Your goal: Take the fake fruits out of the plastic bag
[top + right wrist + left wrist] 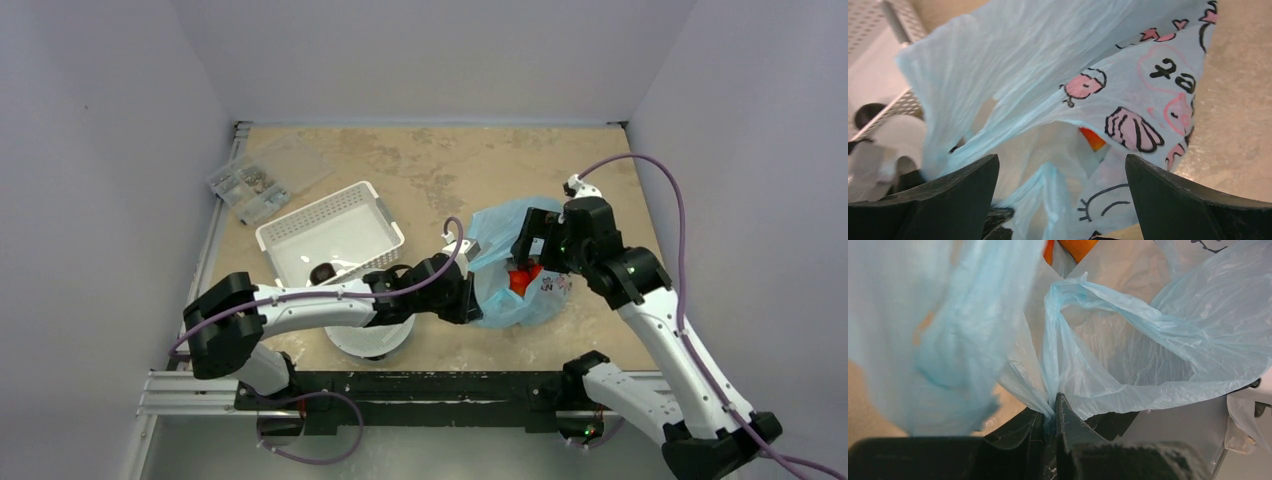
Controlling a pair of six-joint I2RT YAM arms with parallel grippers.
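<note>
Some glossy orange-red plastic fruit [1092,137] shows inside thin crinkly light-blue plastic bag [1023,65] | left end effector [1050,412] pinches bag film — right end effector [1060,160] gapes above | risk: right grabs film, not fruit.

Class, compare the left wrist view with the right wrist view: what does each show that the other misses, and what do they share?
Only the left wrist: the left gripper pinched shut on a fold of the plastic bag. Only the right wrist: the right gripper wide open, the bag's pink print, and the white basket. Both: the blue bag and a glimpse of orange fruit.
</note>
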